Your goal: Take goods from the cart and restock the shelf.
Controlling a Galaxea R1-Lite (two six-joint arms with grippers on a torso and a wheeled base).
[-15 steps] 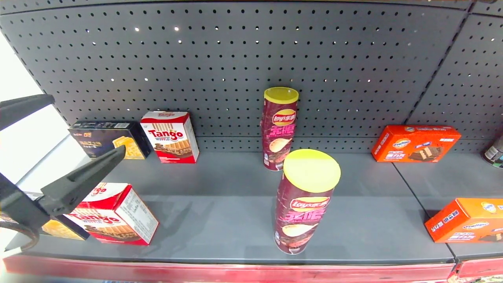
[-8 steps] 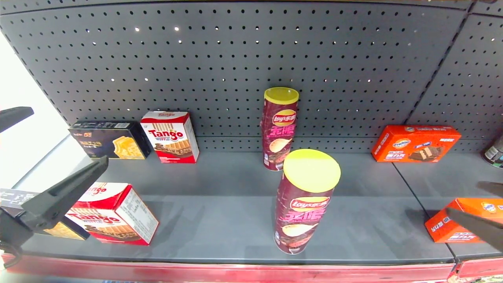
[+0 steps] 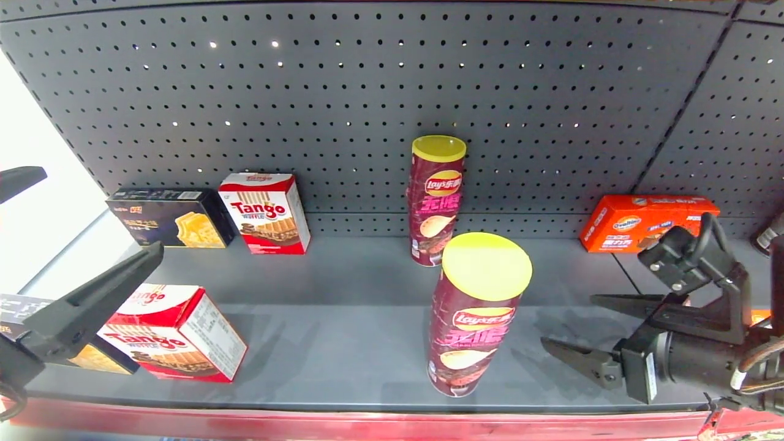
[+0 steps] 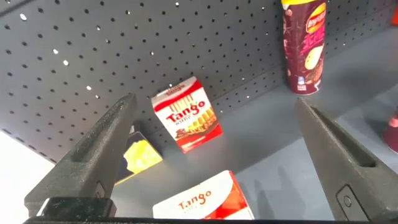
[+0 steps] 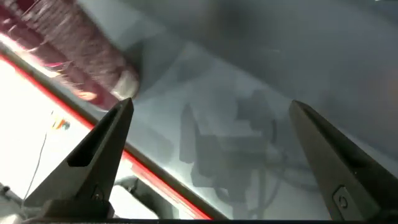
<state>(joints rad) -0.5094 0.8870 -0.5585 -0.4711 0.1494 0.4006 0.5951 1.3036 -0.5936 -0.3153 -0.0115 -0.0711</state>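
The shelf (image 3: 343, 343) carries 2 tall maroon cans with yellow lids, both upright. The back can (image 3: 436, 202) stands at the back edge against the pegboard (image 3: 367, 92). The front can (image 3: 474, 318) stands near the front edge, just in front of the first one and a little to its right.

At the back edge on the left, a dark box (image 3: 171, 217) and the back red box (image 3: 266, 213) stand side by side, very close. The front red box (image 3: 177, 337) stands near the front left corner, turned at an angle. A second dark box (image 3: 92, 358) is beside it, partly hidden behind the left gripper (image 3: 101, 208). An orange box (image 3: 637, 220) lies at the back edge on the right.

The left gripper is at the left end of the shelf, with its jaws wide apart. The right gripper (image 3: 569, 320) is low over the shelf near the front edge, to the right of the front can and apart from it. Its jaws are spread and point toward that can. In the right wrist view a blurred maroon shape lies near the red front edge; it is probably the front can.
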